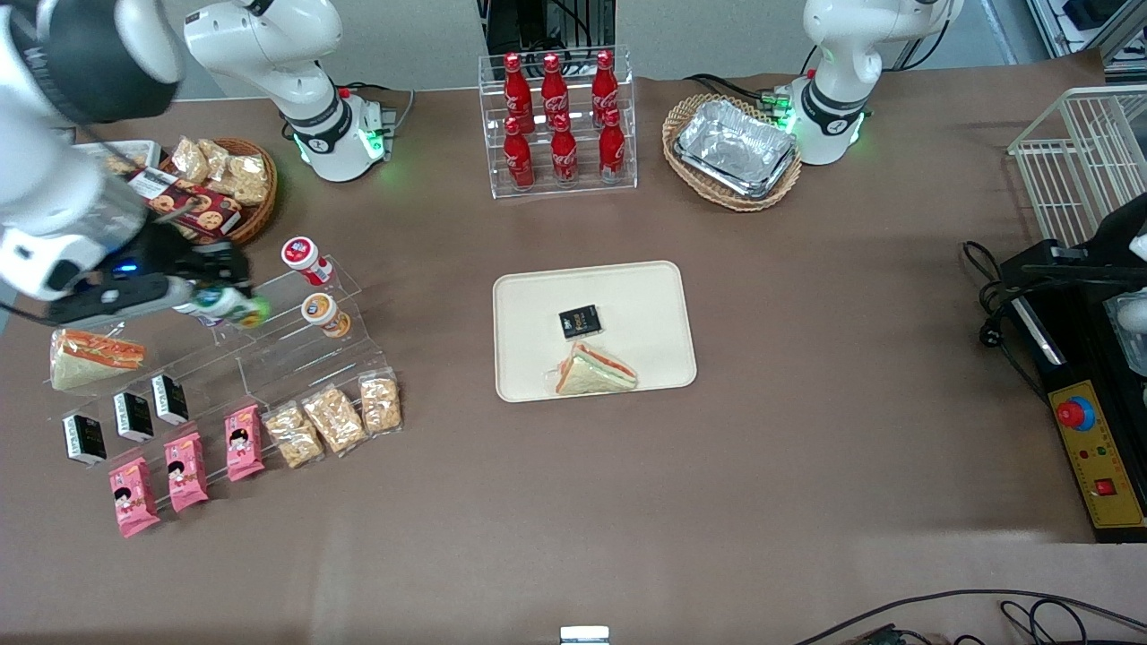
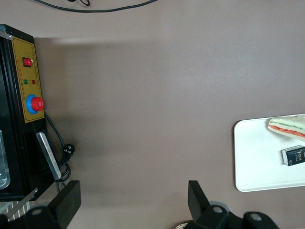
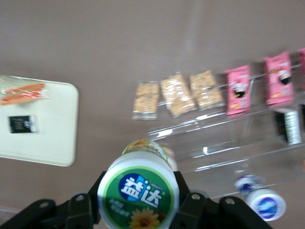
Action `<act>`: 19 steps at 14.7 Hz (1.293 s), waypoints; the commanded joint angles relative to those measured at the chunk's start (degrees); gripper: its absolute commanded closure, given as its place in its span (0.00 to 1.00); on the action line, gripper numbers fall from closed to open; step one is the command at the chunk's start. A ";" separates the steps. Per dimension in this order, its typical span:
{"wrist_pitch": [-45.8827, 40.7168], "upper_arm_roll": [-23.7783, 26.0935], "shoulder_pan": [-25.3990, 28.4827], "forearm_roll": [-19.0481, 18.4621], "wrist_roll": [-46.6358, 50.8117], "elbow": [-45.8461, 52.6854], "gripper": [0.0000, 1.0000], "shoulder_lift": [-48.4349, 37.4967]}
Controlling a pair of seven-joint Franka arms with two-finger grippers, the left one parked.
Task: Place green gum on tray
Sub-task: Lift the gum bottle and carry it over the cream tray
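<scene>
Currently: green gum (image 3: 138,193) grasped in the gripper (image 1: 215,303), lifted over the clear display steps (image 1: 296,345) at the working arm's end; transfer to tray (image 1: 627,296) outstanding.
Item: white round jar, green-rimmed lid, sunflower label. Tray holds a sandwich (image 1: 593,370) and a black packet (image 1: 580,322).

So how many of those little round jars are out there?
3. The green gum is clamped in the end effector above the clear stand; a red-lidded jar and an orange-lidded jar sit on the stand.

end effector (image 1: 235,303) over display steps (image 1: 296,340) | sandwich (image 1: 593,371) on tray (image 1: 645,296)
</scene>
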 commanded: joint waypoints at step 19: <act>45.23 -0.43 39.45 -4.41 71.53 -22.05 0.69 19.94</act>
